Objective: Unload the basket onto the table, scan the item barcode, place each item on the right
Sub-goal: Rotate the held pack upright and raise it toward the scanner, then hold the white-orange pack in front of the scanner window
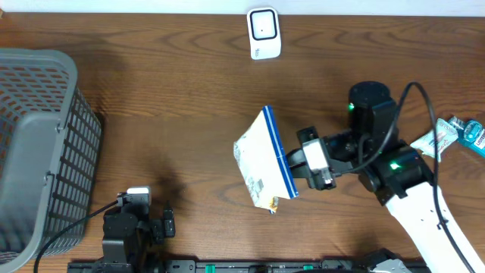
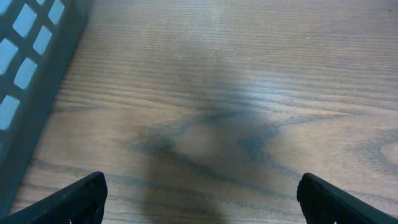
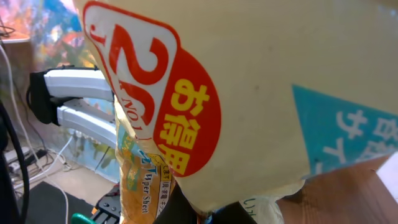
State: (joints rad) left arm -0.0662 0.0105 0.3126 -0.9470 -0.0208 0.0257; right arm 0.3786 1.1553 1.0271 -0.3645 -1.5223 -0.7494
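The right hand (image 1: 288, 168) grips the packet (image 1: 259, 161), raised above the desk (image 1: 189, 91); the far scanner (image 1: 264, 32) seems not yet reached. Left hand (image 2: 200, 198) open.

The table (image 1: 189, 91) is matt grained wood, the basket (image 1: 72, 159) grey plastic, the packet (image 1: 256, 158) glossy printed film.

Wooden table (image 1: 189, 91) bears a grey basket (image 1: 76, 152), white scanner (image 1: 264, 32) and teal packet (image 1: 449, 136).
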